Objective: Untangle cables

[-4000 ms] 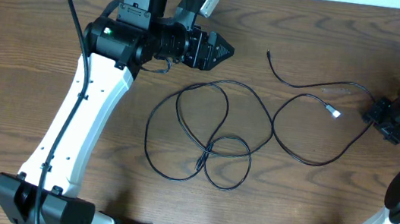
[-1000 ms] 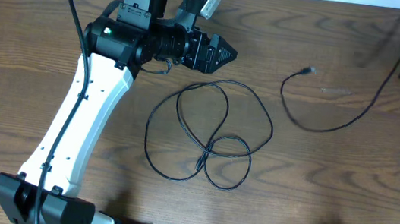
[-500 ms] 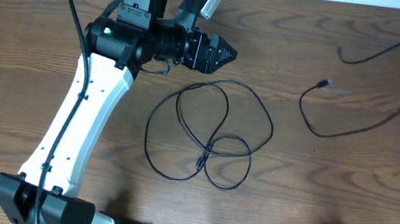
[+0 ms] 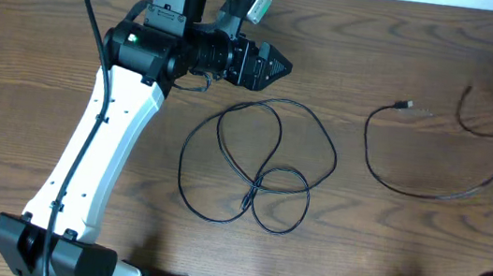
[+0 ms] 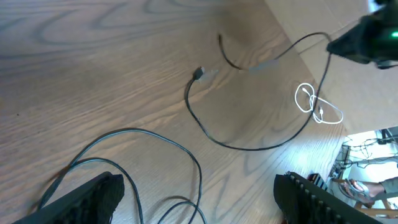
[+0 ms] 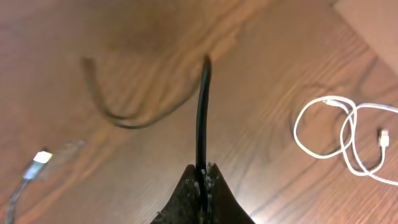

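Now the left hand (image 4: 274,65) is spread and empty, and the right hand (image 6: 202,171) pinches a black cable (image 4: 410,188).
On the worktop (image 4: 401,261), the looped black cable (image 4: 260,179) lies near the left hand. The pinched one curves toward the right edge, apart from it, and a small white cable (image 5: 313,101) lies coiled farther off.

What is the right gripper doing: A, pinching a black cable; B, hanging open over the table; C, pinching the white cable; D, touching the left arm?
A: the right wrist view shows the right gripper closed on a black cable, with the white cable lying loose off to the side.
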Robot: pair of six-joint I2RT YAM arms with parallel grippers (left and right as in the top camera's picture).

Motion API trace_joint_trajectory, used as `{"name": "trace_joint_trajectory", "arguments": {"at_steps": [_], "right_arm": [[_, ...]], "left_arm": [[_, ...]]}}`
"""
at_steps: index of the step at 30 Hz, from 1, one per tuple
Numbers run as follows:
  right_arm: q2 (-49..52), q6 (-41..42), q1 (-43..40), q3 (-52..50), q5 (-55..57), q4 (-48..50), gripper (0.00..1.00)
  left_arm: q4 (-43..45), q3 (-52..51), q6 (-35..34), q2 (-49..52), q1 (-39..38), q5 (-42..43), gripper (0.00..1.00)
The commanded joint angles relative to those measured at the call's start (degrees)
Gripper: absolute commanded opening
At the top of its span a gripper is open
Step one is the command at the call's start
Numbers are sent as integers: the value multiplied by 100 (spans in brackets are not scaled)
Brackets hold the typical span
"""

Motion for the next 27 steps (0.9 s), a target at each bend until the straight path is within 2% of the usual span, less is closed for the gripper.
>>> {"name": "trace_joint_trajectory", "arguments": {"at_steps": [1, 8, 14, 17, 19, 24, 27], "right_arm": [[448, 308, -11, 63, 247, -39, 1], [909, 262, 74, 63, -286, 94, 1], [909, 361, 9, 420, 350, 219, 1], [907, 531, -201, 1071, 1128, -332, 1], [907, 737, -422, 1617, 1257, -798, 1], [894, 975, -1255, 3163, 981, -1808, 1], [861, 970, -1768, 3762, 273, -2039, 1]], "left_arm": [[2, 103, -2, -149, -42, 98, 82], [0, 103, -2, -149, -46, 96, 82], [-63, 103, 0, -149, -46, 94, 82], [-133, 103, 4, -149, -46, 94, 82], [-142, 103, 22, -149, -46, 94, 82], [-127, 103, 22, -149, -44, 94, 82], [-125, 103, 20, -149, -44, 94, 82]]}}
